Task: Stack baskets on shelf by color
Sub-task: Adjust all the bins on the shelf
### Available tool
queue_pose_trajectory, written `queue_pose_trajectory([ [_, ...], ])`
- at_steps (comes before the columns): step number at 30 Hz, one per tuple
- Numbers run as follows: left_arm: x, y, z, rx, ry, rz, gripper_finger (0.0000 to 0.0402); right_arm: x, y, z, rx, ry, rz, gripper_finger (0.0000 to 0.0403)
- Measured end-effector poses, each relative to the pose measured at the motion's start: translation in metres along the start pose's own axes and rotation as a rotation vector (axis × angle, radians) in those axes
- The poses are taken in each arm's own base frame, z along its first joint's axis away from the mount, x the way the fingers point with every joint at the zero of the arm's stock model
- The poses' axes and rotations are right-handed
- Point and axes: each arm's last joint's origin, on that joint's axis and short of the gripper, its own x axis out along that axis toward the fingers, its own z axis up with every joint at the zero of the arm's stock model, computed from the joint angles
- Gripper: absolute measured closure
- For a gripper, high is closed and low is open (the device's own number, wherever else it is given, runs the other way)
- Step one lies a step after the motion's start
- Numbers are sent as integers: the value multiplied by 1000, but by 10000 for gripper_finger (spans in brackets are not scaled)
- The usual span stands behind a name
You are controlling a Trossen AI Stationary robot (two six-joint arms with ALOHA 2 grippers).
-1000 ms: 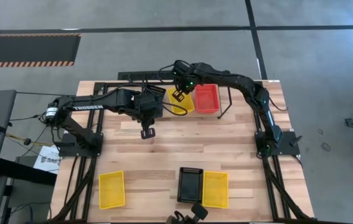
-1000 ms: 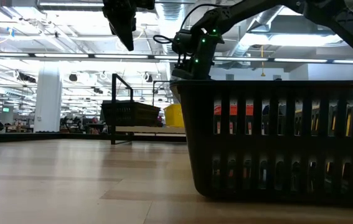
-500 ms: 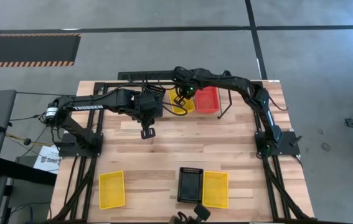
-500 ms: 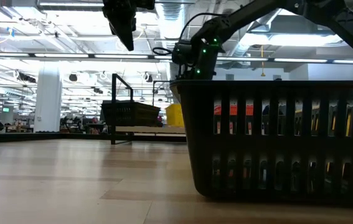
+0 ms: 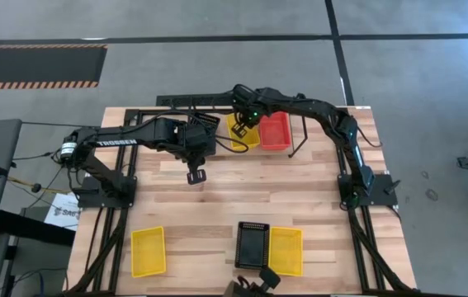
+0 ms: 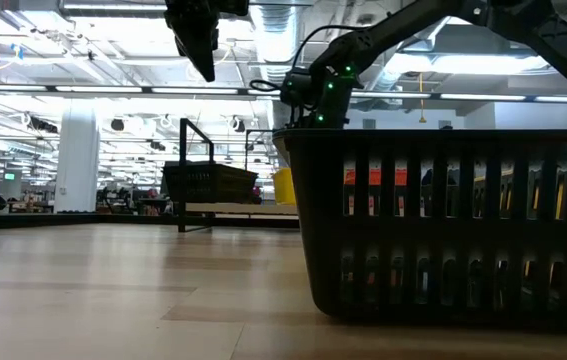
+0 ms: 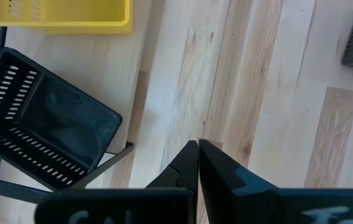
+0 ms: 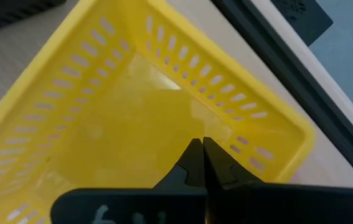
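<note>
White lettering on the left arm's upper link reads "TROSSEN" in the high view.

Counting baskets from above: three yellow, two black, one red-orange. At the far edge of the surface [image 5: 217,198] the shelf [image 5: 186,101] carries a tilted black basket [image 5: 203,128], then the yellow basket [image 5: 239,132], then the red-orange basket [image 5: 274,130] just beside it. Along the near edge lies a lone yellow basket [image 5: 148,251] on the left, well apart from a black basket [image 5: 252,245] touching another yellow basket [image 5: 285,250].

The right tool [image 5: 243,120] is over the yellow basket on the shelf. Its wrist view looks straight down into that basket, fingertips [image 8: 196,163] pressed together, closed on nothing, the tips against the basket's floor or just above it, hard to say which.

The left tool [image 5: 196,176] hovers over bare wood near the middle of the surface, fingers [image 7: 192,165] closed and empty; its camera catches the tilted black basket and the edge of a yellow one.
</note>
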Motion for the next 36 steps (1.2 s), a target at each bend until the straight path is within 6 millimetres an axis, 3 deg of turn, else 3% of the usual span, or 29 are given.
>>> queue_pose_trajectory([
  [25,0,0,0,2,0,0,401,1,-22,14,115,-111,-22,403],
  [28,0,0,0,5,0,0,401,-11,-10,18,88,-142,12,403],
  [32,0,0,0,5,0,0,401,-45,10,32,6,-272,53,403],
  [36,0,0,0,5,0,0,401,-67,4,50,-62,-381,3,403],
])
